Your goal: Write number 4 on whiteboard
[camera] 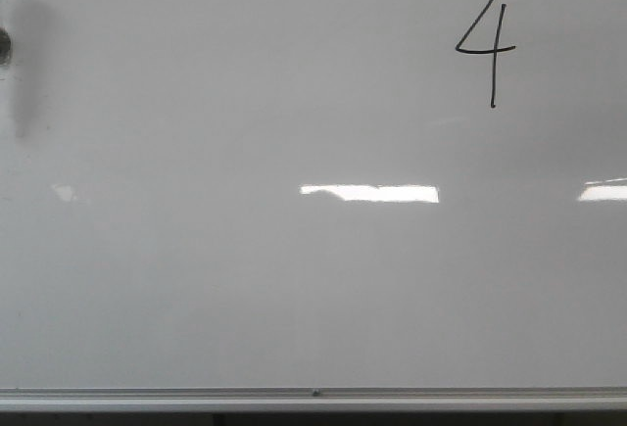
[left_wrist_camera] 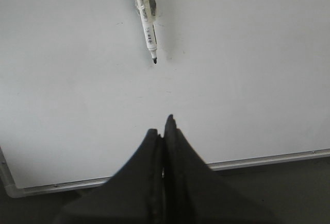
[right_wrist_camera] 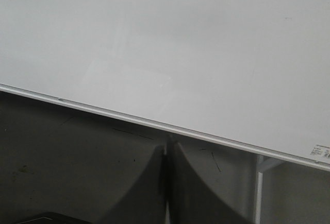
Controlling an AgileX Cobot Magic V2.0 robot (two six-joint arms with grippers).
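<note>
Front view alone shows the number 4 (camera: 487,49); wrist views show both end effectors (left_wrist_camera: 164,126) (right_wrist_camera: 166,149) pressed closed, empty

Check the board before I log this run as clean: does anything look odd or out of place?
The number 4 is neatly drawn, upper right on the whiteboard. One oddity: a marker hangs on the board uncapped, tip bare. Both end effectors are shut and empty.

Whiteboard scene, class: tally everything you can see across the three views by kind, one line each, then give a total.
Whiteboard: 1
Written number 4: 1
Marker pen, on the board, cap off: 1
Grippers, left gripper and right gripper, both shut and empty: 2
Total: 5
</note>
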